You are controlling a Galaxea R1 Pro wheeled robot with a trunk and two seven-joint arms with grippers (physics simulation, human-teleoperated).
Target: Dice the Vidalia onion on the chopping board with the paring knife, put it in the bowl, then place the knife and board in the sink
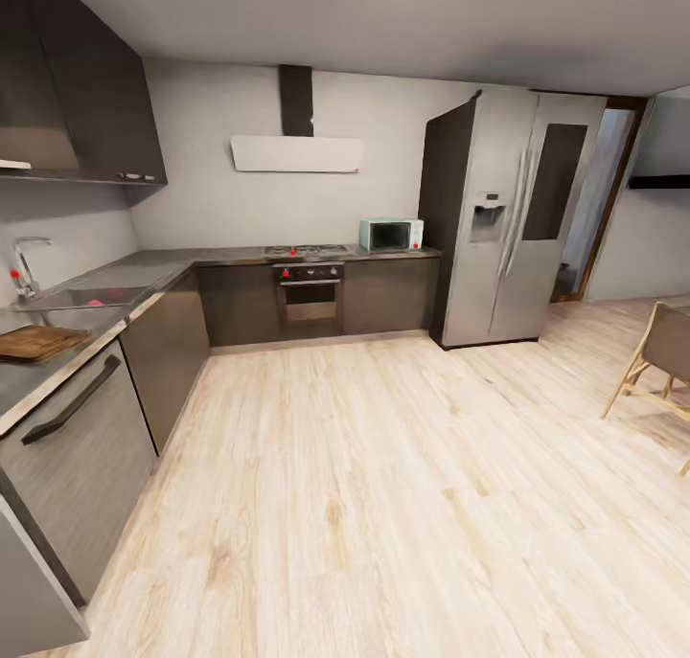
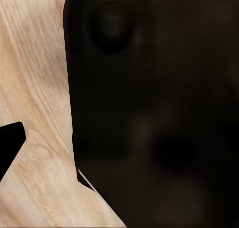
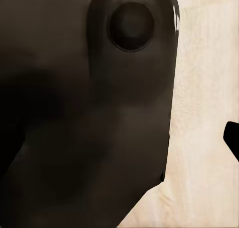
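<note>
1. Left end effector and right end effector: each wrist view is blocked by a dark robot body part over pale wood floor (image 2: 35, 88); opening and contents cannot be told.
2. The chopping board (image 1: 38, 342) lies on the bench (image 1: 115, 280) at far left, just beside the sink (image 1: 67, 299) and faucet (image 1: 24, 265).
3. Risk: driving closer, the base could clip the cabinet fronts (image 1: 168, 351).
4. Onion, knife and bowl cannot be made out.
</note>
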